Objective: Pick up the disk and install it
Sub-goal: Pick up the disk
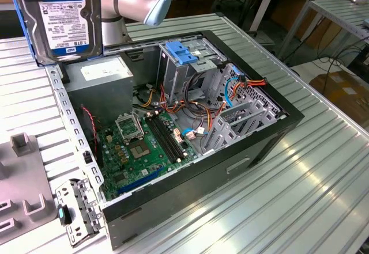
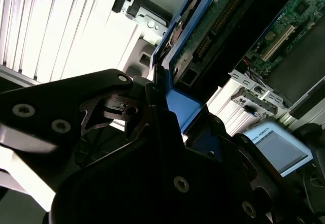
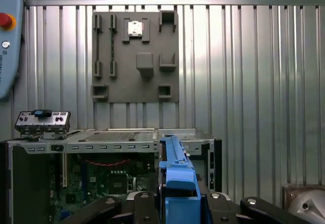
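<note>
The disk (image 1: 57,18), a silver hard drive with a white and blue label in a blue carrier, hangs upright in the air at the exterior view's upper left, above the back corner of the open computer case (image 1: 277,124). In the first wrist view my gripper (image 3: 177,202) is shut on the carrier's blue edge (image 3: 174,169), with one black finger on each side. The second wrist view shows the same grip (image 2: 175,115), with the disk's green circuit-board underside (image 2: 213,26) beyond the fingers.
Inside the case are a metal drive bay with a blue latch (image 1: 181,52), a grey power-supply box (image 1: 104,72), the motherboard (image 1: 144,144) and loose cables (image 1: 202,107). On the slatted table lie a grey fixture plate (image 1: 23,190) and a small metal bracket (image 1: 78,211).
</note>
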Robot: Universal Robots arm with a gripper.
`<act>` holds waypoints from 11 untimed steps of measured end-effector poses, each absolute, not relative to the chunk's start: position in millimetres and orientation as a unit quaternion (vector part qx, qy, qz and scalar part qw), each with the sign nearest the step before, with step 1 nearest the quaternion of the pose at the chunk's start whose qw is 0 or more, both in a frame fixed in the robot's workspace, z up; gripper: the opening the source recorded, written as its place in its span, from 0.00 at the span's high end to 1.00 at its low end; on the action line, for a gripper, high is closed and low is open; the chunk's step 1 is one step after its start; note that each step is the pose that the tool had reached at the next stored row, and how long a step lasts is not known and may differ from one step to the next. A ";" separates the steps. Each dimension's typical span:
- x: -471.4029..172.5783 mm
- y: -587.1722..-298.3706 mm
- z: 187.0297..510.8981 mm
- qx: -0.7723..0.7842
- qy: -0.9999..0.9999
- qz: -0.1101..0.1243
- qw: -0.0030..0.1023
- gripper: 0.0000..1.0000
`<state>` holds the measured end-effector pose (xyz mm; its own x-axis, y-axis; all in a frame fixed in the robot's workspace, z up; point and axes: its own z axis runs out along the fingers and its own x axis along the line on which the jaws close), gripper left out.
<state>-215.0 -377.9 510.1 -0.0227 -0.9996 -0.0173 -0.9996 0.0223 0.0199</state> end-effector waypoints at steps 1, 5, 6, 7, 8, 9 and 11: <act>-210.0 -377.9 510.0 0.699 -0.715 -0.013 0.001 0.63; -194.5 -377.9 509.9 0.698 -0.716 -0.014 0.001 0.63; -190.8 -377.9 509.9 0.698 -0.716 -0.014 0.001 0.63; -188.8 -377.9 509.9 0.698 -0.716 -0.014 0.001 0.63; -185.1 -377.9 509.9 0.698 -0.716 -0.014 0.001 0.63; -181.3 -377.9 509.9 0.698 -0.716 -0.014 0.002 0.63; -176.6 -377.9 509.8 0.698 -0.716 -0.014 0.002 0.63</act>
